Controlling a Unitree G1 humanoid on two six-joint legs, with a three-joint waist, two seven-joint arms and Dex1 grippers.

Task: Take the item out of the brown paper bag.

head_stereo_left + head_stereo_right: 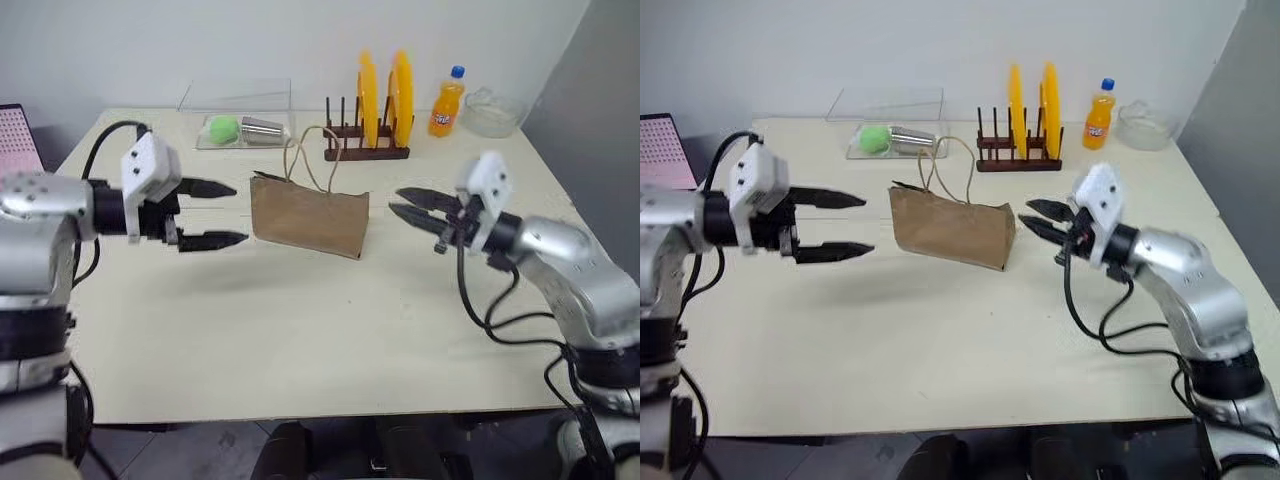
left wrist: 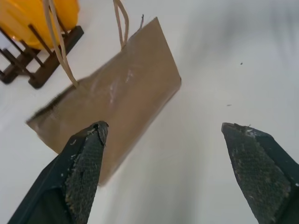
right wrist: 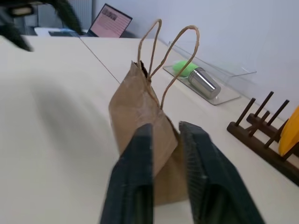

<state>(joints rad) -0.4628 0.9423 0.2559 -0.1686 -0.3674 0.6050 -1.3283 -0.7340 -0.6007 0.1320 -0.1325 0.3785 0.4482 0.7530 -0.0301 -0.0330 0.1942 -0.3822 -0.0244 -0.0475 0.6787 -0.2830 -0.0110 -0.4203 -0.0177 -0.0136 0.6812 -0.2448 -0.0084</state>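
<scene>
Brown paper bag [image 1: 308,216] stands upright mid-tabletop [image 1: 300,340], its long side running left to right between the two hands and its loop handles rising from the mouth. Left hand [image 1: 207,213] hovers just left of the bag, fingers spread wide. Right hand [image 1: 418,208], fingers pressed nearly together and holding nothing, points at the bag's right end, slightly farther off. Whatever item sits inside is hidden.

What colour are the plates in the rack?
Yellow: the plates stand in the dark wooden rack, clearest in the left eye view.
</scene>
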